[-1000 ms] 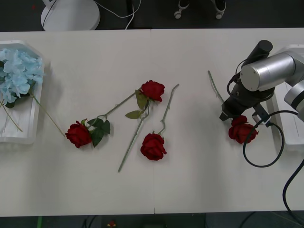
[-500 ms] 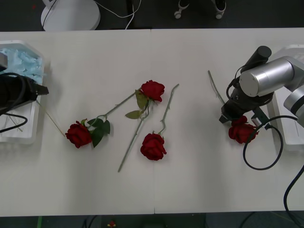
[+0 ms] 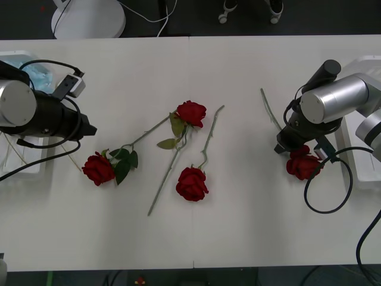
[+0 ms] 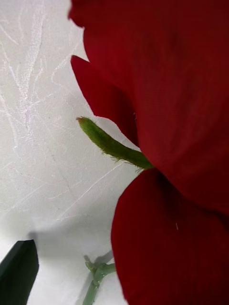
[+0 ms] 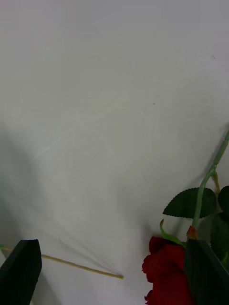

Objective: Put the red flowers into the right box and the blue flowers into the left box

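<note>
From the right wrist camera I am looking almost straight into a rose head (image 4: 181,143), petals hard against the lens, one dark fingertip (image 4: 19,271) showing beside it over the white table (image 4: 33,95). The right gripper (image 3: 296,145) sits low over that rose, near the right box (image 3: 362,156) but not in it. Its fingers are spread, not pinched on anything; the arm hides them from above. My worry here is a grip on petals rather than stem: the head would crush or slip, and the long stem (image 3: 269,109) trailing away could drag or catch the box rim.

On the left wrist camera both fingertips (image 5: 19,271) stand wide apart at the corners, holding nothing, with another rose (image 5: 167,271) just inside one of them. The left gripper (image 3: 88,129) hovers near that rose (image 3: 98,168), just beside the left box (image 3: 24,167). The risk on this side is a thin loose stem (image 5: 81,269) sticking out of that box across the table; closing carelessly could snag it and pull blue flowers (image 3: 33,74) back out.

Farther toward the middle, two more roses (image 3: 191,112) (image 3: 191,183) lie close together, likely to tangle when lifted.
</note>
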Available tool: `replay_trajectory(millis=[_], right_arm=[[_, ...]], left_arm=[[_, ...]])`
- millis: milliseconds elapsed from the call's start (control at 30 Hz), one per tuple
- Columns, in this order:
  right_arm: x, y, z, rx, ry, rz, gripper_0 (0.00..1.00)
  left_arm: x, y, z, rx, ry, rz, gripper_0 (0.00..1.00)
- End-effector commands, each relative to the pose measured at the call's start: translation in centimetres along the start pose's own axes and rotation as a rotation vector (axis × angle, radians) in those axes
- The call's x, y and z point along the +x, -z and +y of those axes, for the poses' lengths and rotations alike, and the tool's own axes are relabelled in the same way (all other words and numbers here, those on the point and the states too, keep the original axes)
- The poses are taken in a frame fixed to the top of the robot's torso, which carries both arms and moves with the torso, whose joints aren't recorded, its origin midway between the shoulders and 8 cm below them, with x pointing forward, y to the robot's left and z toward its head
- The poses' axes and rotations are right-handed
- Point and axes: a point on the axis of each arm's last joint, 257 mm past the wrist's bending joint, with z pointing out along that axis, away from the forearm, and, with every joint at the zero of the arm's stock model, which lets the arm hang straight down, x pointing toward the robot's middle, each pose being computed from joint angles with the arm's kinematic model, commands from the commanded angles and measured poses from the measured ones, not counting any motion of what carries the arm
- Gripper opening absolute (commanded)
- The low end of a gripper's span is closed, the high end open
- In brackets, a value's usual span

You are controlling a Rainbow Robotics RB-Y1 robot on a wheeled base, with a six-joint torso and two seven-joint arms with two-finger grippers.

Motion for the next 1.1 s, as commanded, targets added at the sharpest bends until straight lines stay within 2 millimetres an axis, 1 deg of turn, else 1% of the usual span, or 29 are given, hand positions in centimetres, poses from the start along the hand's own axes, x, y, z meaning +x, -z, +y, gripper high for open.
replay_trajectory(millis=[33, 100, 200, 233, 333, 367, 400, 433, 533, 633, 667, 833, 967, 1033, 1100], right_arm=[[1.1, -0.1, -1.2, 0.017, 0.019, 0.038, 0.84], [1.0, -0.3, -1.2, 0.016, 0.018, 0.041, 0.78], [0.9, -0.3, -1.3, 0.02, 0.02, 0.037, 0.54], [0.8, -0.3, -1.4, 0.022, 0.019, 0.037, 0.49], [0.8, -0.3, -1.4, 0.023, 0.02, 0.036, 0.29], [0.9, -0.3, -1.4, 0.024, 0.02, 0.037, 0.25], [0.8, -0.3, -1.5, 0.025, 0.018, 0.035, 0.17], [0.8, -0.3, -1.5, 0.025, 0.02, 0.035, 0.12], [0.8, -0.3, -1.5, 0.027, 0.021, 0.035, 0.06], [0.7, -0.2, -1.4, 0.027, 0.019, 0.036, 0.0], [0.7, -0.1, -1.2, 0.027, 0.018, 0.036, 0.0], [0.5, 0.5, -0.7, 0.039, 0.04, 0.042, 0.0], [2.4, 2.9, 0.6, 0.016, 0.152, 0.092, 0.0], [3.9, 4.9, 1.5, -0.019, 0.262, 0.132, 0.0], [4.9, 7.3, 2.7, -0.064, 0.381, 0.159, 0.0]], left_arm=[[-3.1, -1.3, -3.0, 0.027, -0.133, -0.026, 0.86], [-2.9, -2.0, -3.8, 0.036, -0.181, -0.014, 0.84], [-2.6, -3.1, -5.1, 0.05, -0.243, -0.007, 0.81], [-2.5, -3.4, -5.5, 0.056, -0.261, -0.005, 0.82], [-2.3, -4.1, -7.0, 0.068, -0.311, 0.006, 0.81], [-2.3, -4.2, -7.3, 0.071, -0.318, 0.009, 0.81], [-2.2, -4.3, -7.8, 0.073, -0.338, 0.017, 0.81], [-1.8, -4.5, -8.2, 0.076, -0.35, 0.032, 0.81], [-0.9, -4.7, -8.5, 0.078, -0.37, 0.061, 0.8], [-0.5, -4.9, -8.7, 0.078, -0.373, 0.072, 0.71], [-0.2, -5.0, -8.8, 0.079, -0.379, 0.077, 0.69], [0.6, -5.3, -9.2, 0.08, -0.38, 0.092, 0.69], [1.4, -5.8, -9.1, 0.077, -0.371, 0.093, 0.69], [1.7, -6.0, -9.1, 0.077, -0.366, 0.09, 0.69], [2.3, -6.2, -9.1, 0.08, -0.361, 0.097, 0.69]])
